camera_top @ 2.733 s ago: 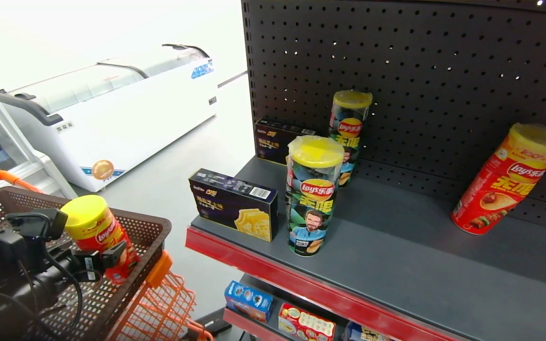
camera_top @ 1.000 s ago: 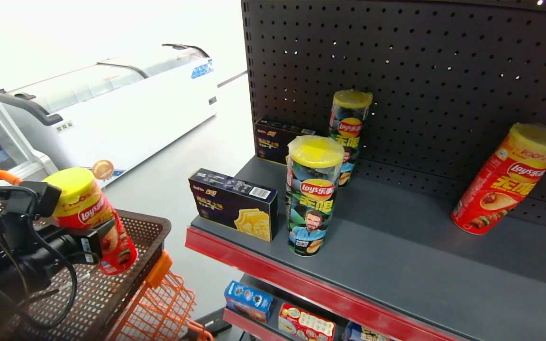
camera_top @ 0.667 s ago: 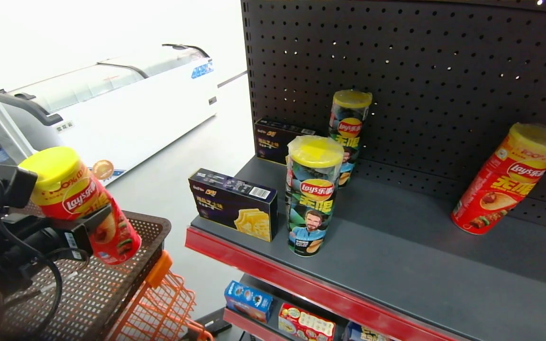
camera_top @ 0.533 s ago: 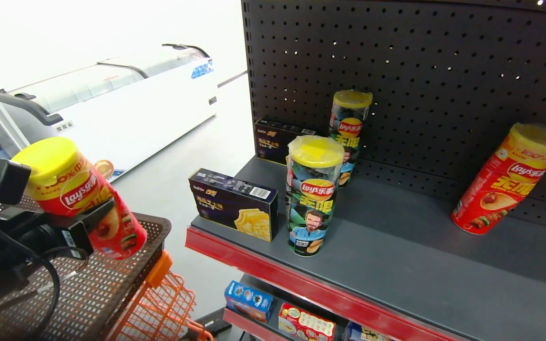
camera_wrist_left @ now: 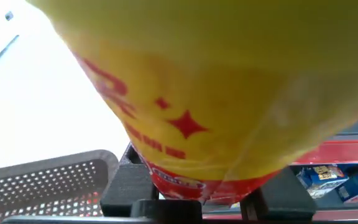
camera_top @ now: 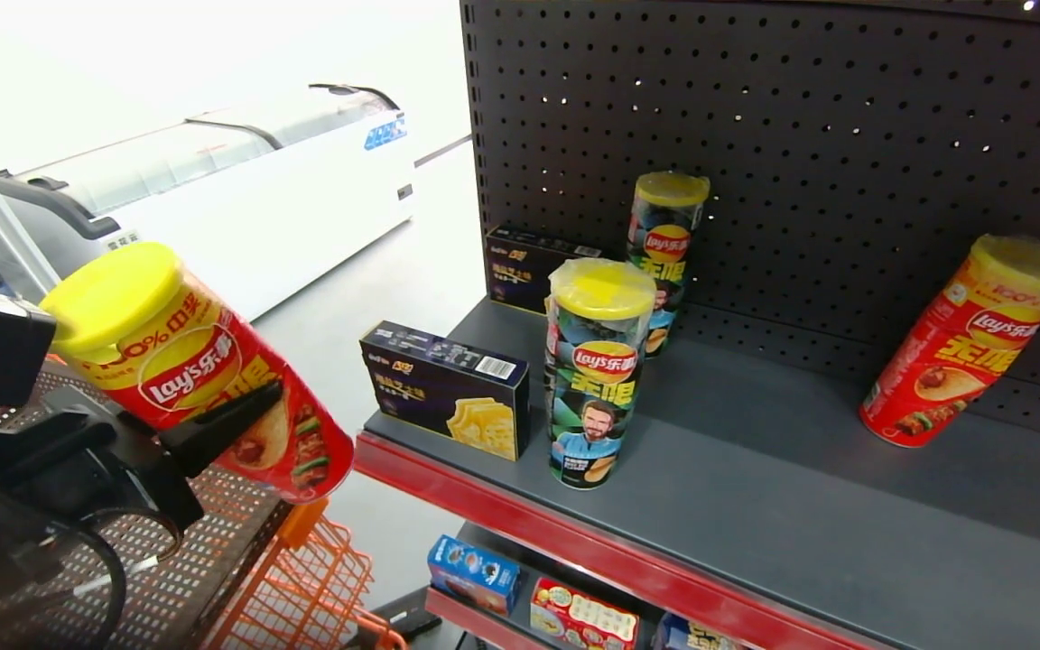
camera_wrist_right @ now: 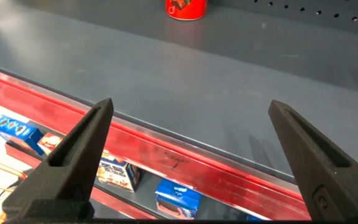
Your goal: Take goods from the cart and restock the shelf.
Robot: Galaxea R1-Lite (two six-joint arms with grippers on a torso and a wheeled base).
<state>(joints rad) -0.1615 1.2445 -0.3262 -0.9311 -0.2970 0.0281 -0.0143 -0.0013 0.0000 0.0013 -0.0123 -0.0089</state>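
Head view leaves the most open room on the shelf point(camera_top: 755, 487): bare grey board runs from the front green can point(camera_top: 597, 370) to the leaning red can point(camera_top: 967, 338), which tilts against the pegboard point(camera_top: 800, 135). A second green can point(camera_top: 664, 257) and two dark boxes point(camera_top: 443, 388) crowd the shelf's left end, behind its red front lip point(camera_top: 574, 542).

The left tool point(camera_top: 213, 406) is clamped on the red chip can point(camera_top: 199, 375), holding it tilted in the air above the cart basket point(camera_top: 240, 542), with its base near the shelf's left front corner. One finger crosses the can's front and the other is hidden behind it. The basket is cut off at the picture's lower edge.

From the left wrist view the can point(camera_wrist_left: 229, 93) looms close, a yellow band above red, with its lid blurred across the top of the frame.

The can has a yellow lid and a red wrap with food pictures.

The right tool point(camera_wrist_right: 191, 107) hangs over the shelf's front lip, fingers spread wide with nothing between them.
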